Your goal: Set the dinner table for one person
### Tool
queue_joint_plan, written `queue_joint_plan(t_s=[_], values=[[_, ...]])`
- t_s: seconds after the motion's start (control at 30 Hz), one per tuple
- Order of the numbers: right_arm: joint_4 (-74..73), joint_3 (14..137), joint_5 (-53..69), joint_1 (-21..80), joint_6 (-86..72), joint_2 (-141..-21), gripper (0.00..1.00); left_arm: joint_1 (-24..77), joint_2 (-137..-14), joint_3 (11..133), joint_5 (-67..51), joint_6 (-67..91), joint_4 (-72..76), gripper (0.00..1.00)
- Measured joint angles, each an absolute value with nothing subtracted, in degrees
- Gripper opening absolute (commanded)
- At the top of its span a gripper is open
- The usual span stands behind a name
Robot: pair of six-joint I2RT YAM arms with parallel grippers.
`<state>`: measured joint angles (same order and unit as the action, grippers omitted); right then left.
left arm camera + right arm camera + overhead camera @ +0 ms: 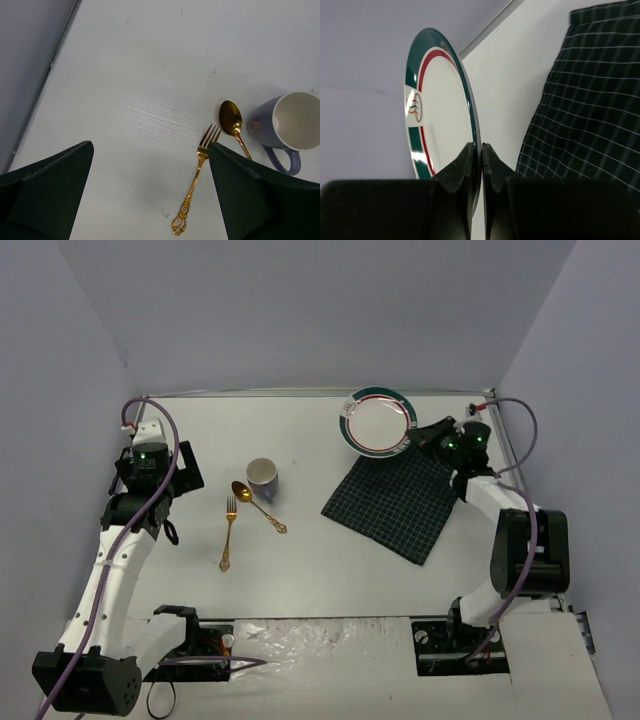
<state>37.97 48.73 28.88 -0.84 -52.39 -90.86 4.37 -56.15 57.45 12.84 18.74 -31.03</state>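
My right gripper is shut on the rim of a white plate with a green and red border, holding it lifted at the back right of the dinner table. In the right wrist view the plate stands edge-on between my gripper. A dark green checked cloth lies just below it. My left gripper is open and empty at the left, above the table. A gold fork, a gold spoon and a lilac mug lie to its right.
In the left wrist view the fork, the spoon and the mug lie on the white top, with the table's metal edge at the left. Grey walls close in the back and both sides.
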Motion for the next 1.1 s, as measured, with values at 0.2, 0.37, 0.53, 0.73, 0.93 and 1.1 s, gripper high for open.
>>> queue_joint_plan(t_s=[0.2, 0.37, 0.53, 0.73, 0.93, 1.1], values=[[36.36, 35.49, 32.44, -11.71, -51.47, -78.68, 0.00, 4.36, -56.01, 57.36, 12.47, 18.76, -31.03, 0.97], [34.93, 28.84, 35.55, -15.75, -50.72, -77.01, 0.00, 4.36, -56.01, 57.32, 12.07, 18.85, -31.05, 0.97], [35.15, 25.14, 37.68, -18.62, -50.68, -77.01, 0.00, 4.36, -56.01, 57.32, 11.85, 18.92, -31.04, 0.97], [36.92, 22.86, 37.96, -19.86, -50.00, -77.03, 0.00, 4.36, -56.01, 57.32, 11.73, 18.94, -31.03, 0.97], [38.58, 21.34, 37.31, -19.86, -49.11, -77.64, 0.00, 4.36, -56.01, 57.30, 11.33, 18.96, -31.03, 0.97], [39.65, 21.05, 36.22, -19.89, -48.30, -78.91, 0.00, 4.36, -55.96, 57.07, 10.84, 19.09, -31.00, 0.97]])
